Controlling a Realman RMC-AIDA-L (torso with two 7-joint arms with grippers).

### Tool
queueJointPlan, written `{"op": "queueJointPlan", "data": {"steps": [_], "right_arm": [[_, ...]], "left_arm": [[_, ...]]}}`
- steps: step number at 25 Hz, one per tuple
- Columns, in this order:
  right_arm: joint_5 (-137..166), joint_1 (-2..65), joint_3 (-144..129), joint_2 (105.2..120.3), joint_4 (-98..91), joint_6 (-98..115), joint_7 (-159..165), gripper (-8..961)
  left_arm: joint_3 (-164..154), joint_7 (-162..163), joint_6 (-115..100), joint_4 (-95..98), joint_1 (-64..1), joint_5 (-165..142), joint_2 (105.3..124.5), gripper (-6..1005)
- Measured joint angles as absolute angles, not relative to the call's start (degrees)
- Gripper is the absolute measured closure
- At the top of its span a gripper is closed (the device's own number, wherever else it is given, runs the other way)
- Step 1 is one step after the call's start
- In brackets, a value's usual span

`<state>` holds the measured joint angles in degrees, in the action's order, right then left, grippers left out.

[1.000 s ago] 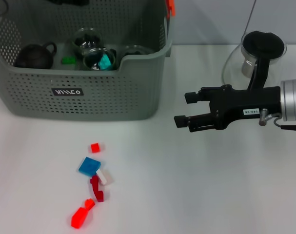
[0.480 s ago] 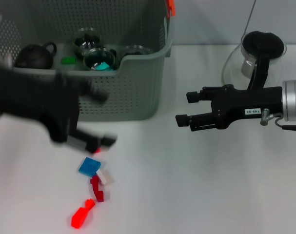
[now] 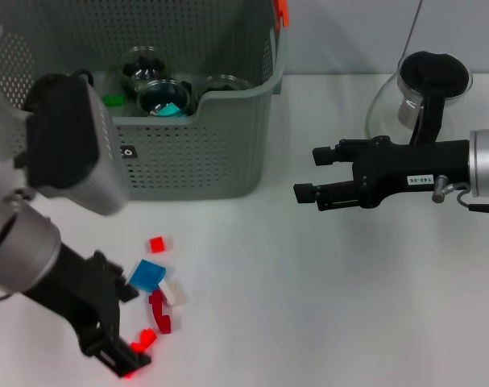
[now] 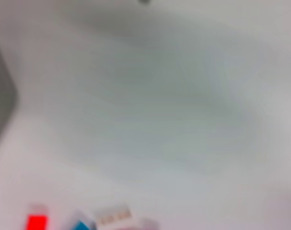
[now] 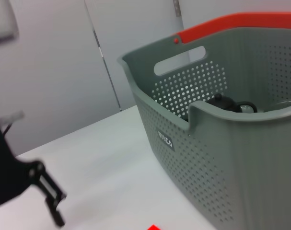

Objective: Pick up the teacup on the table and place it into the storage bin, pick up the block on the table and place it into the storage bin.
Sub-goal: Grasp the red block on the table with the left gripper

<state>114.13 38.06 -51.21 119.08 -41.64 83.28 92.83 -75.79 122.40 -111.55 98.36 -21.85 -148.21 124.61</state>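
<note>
The grey perforated storage bin (image 3: pixel 188 161) stands at the back left, and its orange clip (image 3: pixel 282 11) is on the rim. Glass teacups (image 3: pixel 143 66) stand inside it, one holding a teal block (image 3: pixel 173 109). A green block (image 3: pixel 111 99) lies beside them. On the table in front lie a small red block (image 3: pixel 157 243), a blue block (image 3: pixel 147 274), a white block (image 3: pixel 173 292), a dark red block (image 3: pixel 159 310) and a bright red block (image 3: pixel 144 339). My left gripper (image 3: pixel 127 330) is open, low over the bright red block. My right gripper (image 3: pixel 304 173) is open and empty, right of the bin.
A glass pitcher with a black lid (image 3: pixel 433 85) stands at the back right, behind my right arm. The right wrist view shows the bin (image 5: pixel 222 158), its orange rim (image 5: pixel 231 21) and a black teapot (image 5: pixel 222 101) inside. The left wrist view shows blurred red (image 4: pixel 36 221), blue and white blocks.
My left arm has swept in from the left and come down to the blocks at the table's front. My right gripper has shifted only slightly.
</note>
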Motion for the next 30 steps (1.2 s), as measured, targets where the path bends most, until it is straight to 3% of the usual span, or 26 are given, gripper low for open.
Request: {"op": "queueJointPlan", "data": {"steps": [30], "right_arm": [[114.0,37.9,-51.2,118.95,-42.1,83.5,90.9,69]], "left_arm": [[-87.0,147.1,-101.5,83.3,-24.1,-157.6,124.63,114]]}}
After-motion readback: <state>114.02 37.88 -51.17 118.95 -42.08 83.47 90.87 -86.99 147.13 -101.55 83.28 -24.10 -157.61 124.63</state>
